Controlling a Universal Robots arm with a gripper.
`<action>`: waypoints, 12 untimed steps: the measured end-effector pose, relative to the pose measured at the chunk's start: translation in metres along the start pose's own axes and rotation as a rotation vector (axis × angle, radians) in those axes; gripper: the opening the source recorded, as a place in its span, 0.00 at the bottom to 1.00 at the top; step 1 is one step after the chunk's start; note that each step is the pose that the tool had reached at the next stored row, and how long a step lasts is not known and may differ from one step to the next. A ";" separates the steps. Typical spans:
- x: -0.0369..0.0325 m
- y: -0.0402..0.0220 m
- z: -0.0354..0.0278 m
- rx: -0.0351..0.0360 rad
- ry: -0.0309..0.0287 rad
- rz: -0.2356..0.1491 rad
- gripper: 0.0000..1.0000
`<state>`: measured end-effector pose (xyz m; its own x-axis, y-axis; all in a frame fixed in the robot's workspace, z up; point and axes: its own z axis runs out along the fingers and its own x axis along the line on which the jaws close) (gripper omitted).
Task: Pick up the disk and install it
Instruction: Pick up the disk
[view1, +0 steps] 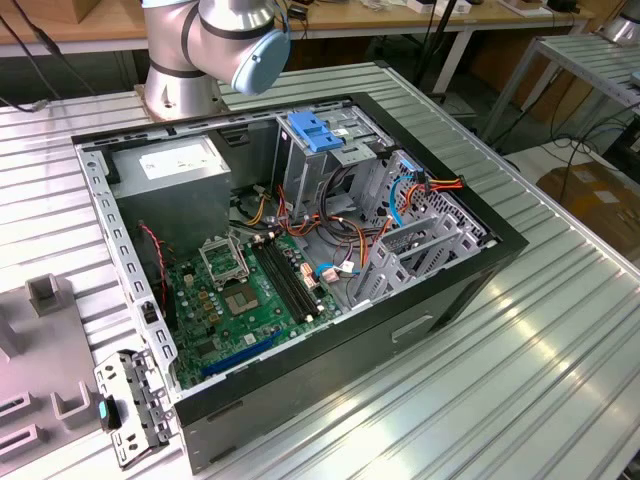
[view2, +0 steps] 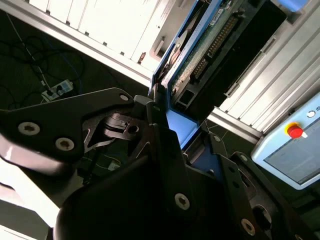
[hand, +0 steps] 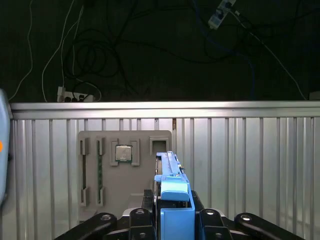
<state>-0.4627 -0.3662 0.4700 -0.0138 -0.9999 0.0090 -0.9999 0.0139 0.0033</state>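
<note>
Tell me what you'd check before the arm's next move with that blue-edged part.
1. Disk held by the gripper: ok, clamped in it in both wrist views.
2. Disk square in the grip: cannot tell.
3. Computer case open: ok, its inside is exposed in the exterior view.
4. Bay under the blue bracket free: cannot tell.
5. Cables clear of the drive cage: not ok, they lie loose right beside it.

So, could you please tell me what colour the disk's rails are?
Bright blue; the disk shows best in the first wrist view.
</note>
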 end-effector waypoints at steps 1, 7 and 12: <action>0.0000 0.0000 -0.0011 0.0000 -0.0001 0.000 0.37; 0.0001 0.0000 -0.0103 -0.0010 0.0000 0.000 0.37; 0.0001 0.0000 -0.0175 -0.0014 0.0000 0.000 0.37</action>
<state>-0.4626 -0.3661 0.4875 -0.0138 -0.9999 0.0090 -0.9999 0.0139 0.0047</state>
